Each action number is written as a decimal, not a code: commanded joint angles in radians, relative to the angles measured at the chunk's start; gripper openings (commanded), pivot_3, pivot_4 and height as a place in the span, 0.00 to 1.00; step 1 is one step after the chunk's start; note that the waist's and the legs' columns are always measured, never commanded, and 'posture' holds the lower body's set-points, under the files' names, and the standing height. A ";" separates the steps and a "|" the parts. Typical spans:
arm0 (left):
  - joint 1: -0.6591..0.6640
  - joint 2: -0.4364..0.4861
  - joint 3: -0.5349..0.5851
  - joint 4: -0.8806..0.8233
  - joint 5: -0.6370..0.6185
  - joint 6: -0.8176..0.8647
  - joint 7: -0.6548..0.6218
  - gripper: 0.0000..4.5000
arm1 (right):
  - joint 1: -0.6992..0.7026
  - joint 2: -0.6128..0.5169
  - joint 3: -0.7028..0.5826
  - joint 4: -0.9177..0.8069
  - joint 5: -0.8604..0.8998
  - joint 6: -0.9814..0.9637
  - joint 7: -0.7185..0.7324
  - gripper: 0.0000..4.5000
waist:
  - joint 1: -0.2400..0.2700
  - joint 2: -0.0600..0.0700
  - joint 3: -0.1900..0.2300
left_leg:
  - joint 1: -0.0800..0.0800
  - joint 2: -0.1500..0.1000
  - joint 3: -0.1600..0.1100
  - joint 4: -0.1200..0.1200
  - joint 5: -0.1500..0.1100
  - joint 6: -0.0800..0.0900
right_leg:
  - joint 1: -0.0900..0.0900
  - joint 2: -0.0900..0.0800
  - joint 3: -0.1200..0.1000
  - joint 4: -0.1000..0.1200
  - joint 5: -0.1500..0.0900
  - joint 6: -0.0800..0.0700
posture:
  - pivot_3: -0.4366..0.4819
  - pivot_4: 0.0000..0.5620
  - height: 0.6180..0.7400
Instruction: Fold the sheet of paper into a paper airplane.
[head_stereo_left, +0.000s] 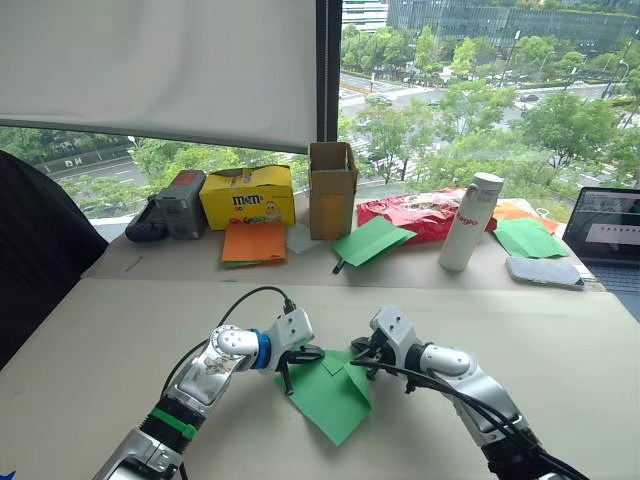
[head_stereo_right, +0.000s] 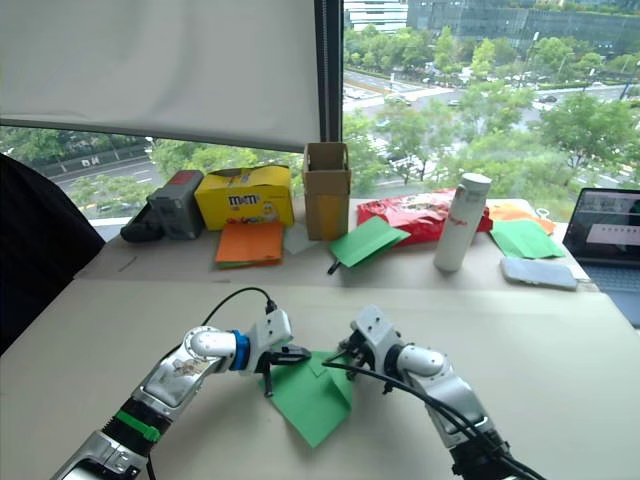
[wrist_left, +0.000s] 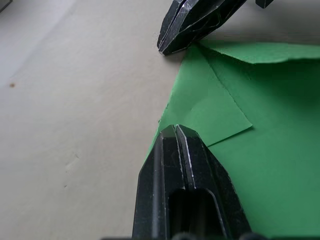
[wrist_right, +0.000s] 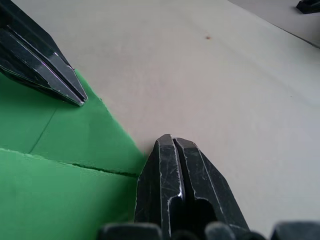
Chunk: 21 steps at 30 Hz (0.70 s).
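The sheet of paper (head_stereo_left: 330, 395) lies on the near desk (head_stereo_left: 120, 330) between both arms. The left gripper (wrist_left: 175, 131) and right gripper (wrist_right: 172, 140), each clenched empty, press its far folded corners (probably to flatten the creases).

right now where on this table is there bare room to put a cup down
The beige tabletop is bare left of the left gripper and right of the right gripper, also in the strip between the bright green sheet of paper and the back row. Crowded: the back edge, from the yellow candy box past the white bottle to the laptop.
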 joint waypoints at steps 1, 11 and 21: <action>-0.014 0.010 0.005 0.040 0.025 -0.006 0.002 0.00 | 0.011 -0.009 -0.018 -0.045 0.015 0.011 0.006 0.00 | -0.001 0.000 0.000 | 0.000 0.000 0.000 0.000 0.000 0.000 | 0.000 0.000 0.000 0.000 0.000 0.001 | 0.48 0.27 0.31; -0.019 -0.001 -0.002 0.046 0.023 -0.010 0.001 0.00 | -0.002 0.021 -0.046 -0.107 0.031 -0.007 -0.012 0.00 | 0.000 0.000 0.000 | 0.000 0.000 0.000 0.000 0.000 0.000 | 0.000 0.000 0.000 0.000 -0.001 0.001 | 0.48 0.27 0.31; -0.022 -0.020 0.022 0.030 0.003 0.012 0.015 0.00 | 0.024 0.026 0.010 -0.080 0.020 -0.005 0.008 0.00 | 0.001 0.000 0.000 | 0.000 0.000 0.000 0.000 0.000 0.000 | 0.000 0.000 0.000 0.000 0.000 0.001 | 0.48 0.27 0.31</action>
